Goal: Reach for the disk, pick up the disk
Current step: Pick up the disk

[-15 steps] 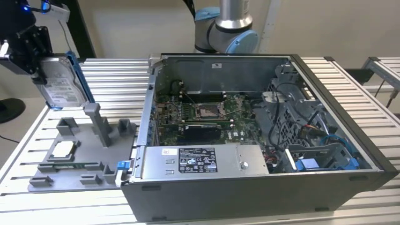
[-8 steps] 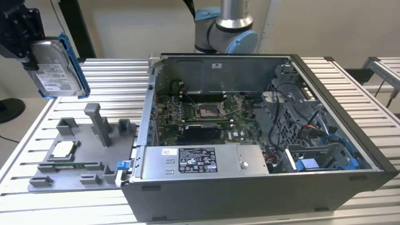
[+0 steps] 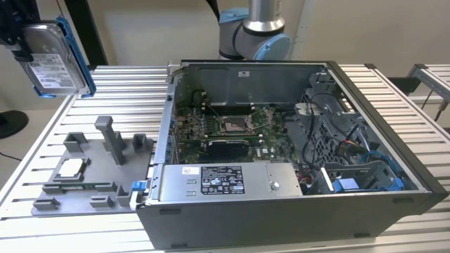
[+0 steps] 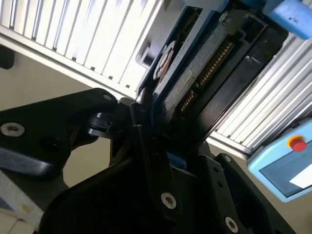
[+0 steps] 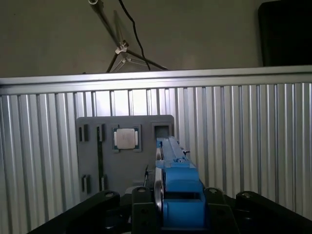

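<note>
The disk (image 3: 52,60), silver-grey with a white label and a blue bracket along its edges, hangs high in the air at the exterior view's upper left, above the table's far corner. My gripper (image 3: 18,37) is shut on it from that side. In the first wrist view the disk (image 5: 173,161) shows edge-on, blue bracket up, between my black fingers (image 5: 141,200), with my gripper (image 5: 178,207) closed around it. In the second wrist view the disk's circuit-board side (image 4: 204,68) shows, clamped in my gripper (image 4: 163,134).
An open computer case (image 3: 393,158) stands on the slatted metal table (image 3: 119,89), with a grey stickered box (image 3: 225,182) at its front. A grey fixture plate (image 3: 91,182) holding a square processor chip (image 3: 70,168) lies beside it. The arm's base (image 3: 253,31) stands behind.
</note>
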### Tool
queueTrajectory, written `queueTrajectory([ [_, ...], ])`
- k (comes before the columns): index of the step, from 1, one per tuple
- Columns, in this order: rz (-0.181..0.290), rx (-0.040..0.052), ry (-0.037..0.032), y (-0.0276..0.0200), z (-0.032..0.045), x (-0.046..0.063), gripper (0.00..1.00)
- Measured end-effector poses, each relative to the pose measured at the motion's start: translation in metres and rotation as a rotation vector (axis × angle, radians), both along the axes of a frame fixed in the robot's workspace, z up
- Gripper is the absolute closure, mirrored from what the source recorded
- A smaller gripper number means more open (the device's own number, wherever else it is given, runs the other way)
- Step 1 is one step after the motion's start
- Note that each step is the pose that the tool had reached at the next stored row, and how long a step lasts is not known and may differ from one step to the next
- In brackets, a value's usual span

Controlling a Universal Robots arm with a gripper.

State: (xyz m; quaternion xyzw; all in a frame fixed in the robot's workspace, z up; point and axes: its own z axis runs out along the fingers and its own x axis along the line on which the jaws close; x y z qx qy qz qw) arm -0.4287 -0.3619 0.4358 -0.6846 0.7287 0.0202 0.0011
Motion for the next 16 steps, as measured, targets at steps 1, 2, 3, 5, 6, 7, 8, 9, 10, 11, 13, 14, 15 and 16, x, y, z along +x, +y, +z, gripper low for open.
queueTrajectory([
  [1, 0.000, 0.0001, -0.0001, 0.0000, 0.0045, 0.000, 1.00],
  [2, 0.000, 0.0000, 0.0000, 0.0000, 0.0091, 0.000, 1.00],
  [3, 0.000, 0.0000, -0.0001, 0.0000, 0.0136, 0.000, 1.00],
  [5, 0.000, 0.0000, 0.0000, 0.0000, 0.0225, 0.000, 1.00],
  [6, 0.000, 0.0000, 0.0000, 0.0000, 0.0270, 0.000, 1.00],
  [7, 0.000, 0.0001, -0.0002, 0.0000, 0.0315, 0.000, 1.00],
  [8, 0.000, 0.0000, -0.0001, 0.0000, 0.0360, 0.000, 1.00],
  [9, 0.000, 0.0001, -0.0002, 0.0000, 0.0406, 0.000, 1.00],
  [10, 0.000, 0.0001, -0.0001, 0.0000, 0.0451, 0.000, 1.00],
  [11, 0.000, 0.0001, -0.0001, 0.0000, 0.0496, 0.000, 1.00],
  [13, 0.000, 0.0000, 0.0001, 0.0000, 0.0585, 0.000, 1.00],
  [14, 0.000, -0.0001, 0.0003, 0.0000, 0.0609, 0.000, 1.00],
  [15, 0.000, 0.0001, 0.0001, 0.0000, 0.0612, 0.000, 1.00],
  [16, 0.000, 0.0001, 0.0001, 0.0000, 0.0612, 0.000, 1.00],
])
